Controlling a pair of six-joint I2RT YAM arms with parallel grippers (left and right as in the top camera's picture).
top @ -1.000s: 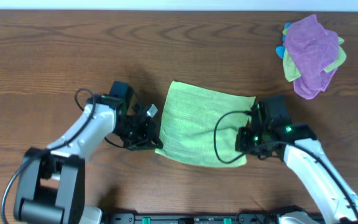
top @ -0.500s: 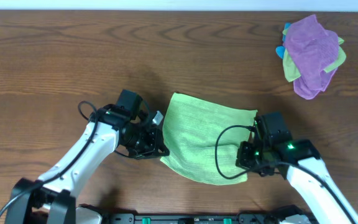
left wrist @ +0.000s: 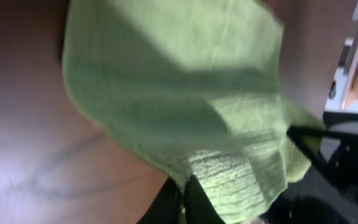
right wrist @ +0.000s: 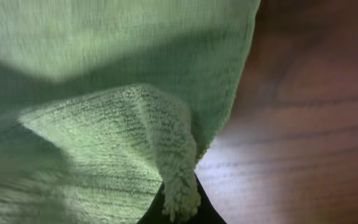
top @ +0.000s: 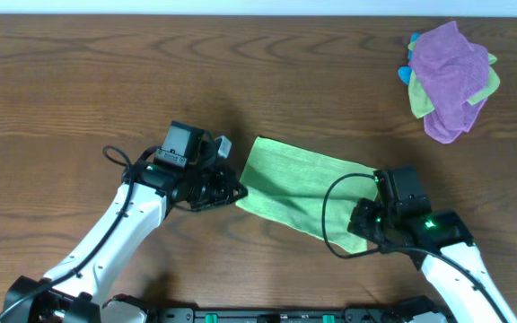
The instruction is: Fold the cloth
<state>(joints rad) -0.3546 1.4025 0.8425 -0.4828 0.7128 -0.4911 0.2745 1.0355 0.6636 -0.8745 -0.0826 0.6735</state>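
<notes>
The lime-green cloth [top: 294, 184] lies at the table's middle, its near edge lifted by both grippers. My left gripper [top: 233, 190] is shut on the cloth's near-left corner. My right gripper [top: 363, 235] is shut on its near-right corner. In the left wrist view the cloth [left wrist: 185, 93] hangs from the pinched jaws [left wrist: 184, 196]. In the right wrist view a bunched corner of cloth [right wrist: 104, 124] sits between the jaws [right wrist: 180, 202]. The white tag is not visible.
A purple cloth [top: 447, 76] bunched with a duller yellow-green cloth [top: 485, 82] and something blue lies at the far right. The brown wooden table [top: 106, 81] surrounds everything. A dark rail [top: 285, 314] runs along the front edge.
Both grippers have lifted the cloth's near edge; the cloth now looks narrower from above. The left arm moved up and toward the far side.
</notes>
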